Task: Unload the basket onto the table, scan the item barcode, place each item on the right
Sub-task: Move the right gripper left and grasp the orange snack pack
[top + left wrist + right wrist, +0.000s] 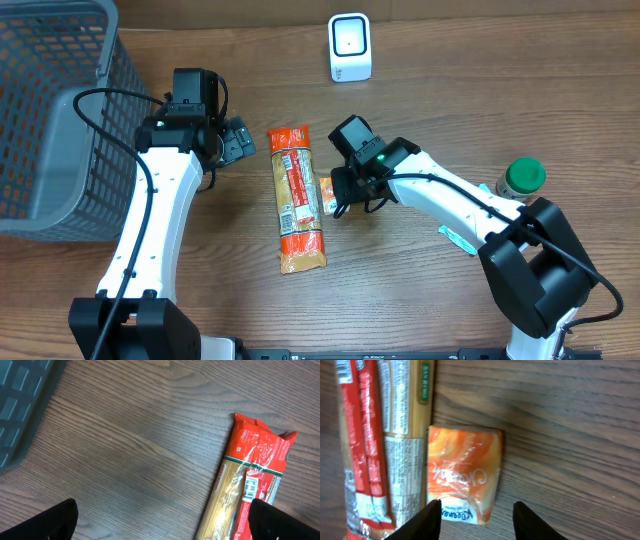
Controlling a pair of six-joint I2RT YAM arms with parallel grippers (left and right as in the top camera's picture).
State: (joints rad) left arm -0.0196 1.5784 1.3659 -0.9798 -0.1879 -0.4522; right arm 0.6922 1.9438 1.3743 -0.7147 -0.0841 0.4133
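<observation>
- Wood-grain tabletop is filling all three views, with a grey mesh basket standing at its far left corner and a white scanner sitting upright at the far edge, well apart from both arms.
- A long pasta packet is lying flat in the middle, red at both ends.
- An orange sachet is lying flat just beside the packet's right edge. From overhead it is showing only as a sliver, because the right arm is covering most of it.
- The right gripper is hanging over the sachet's near end with its claw part-way open. One finger is overlapping the sachet's packet-side edge, while the other is standing clear of the opposite edge, over bare wood.
- Nothing is looking clamped there, though I cannot tell whether the tips are touching the sachet (the wrist camera is looking straight down on them).
- The left gripper is hovering over bare table left of the packet's far end, its claw spread wide and holding nothing. Its dark fingers are showing only at the bottom corners.
- The left wrist view is picking out a barcode label on the packet.
- A green-lidded jar is standing at the right, seen from overhead alone.
</observation>
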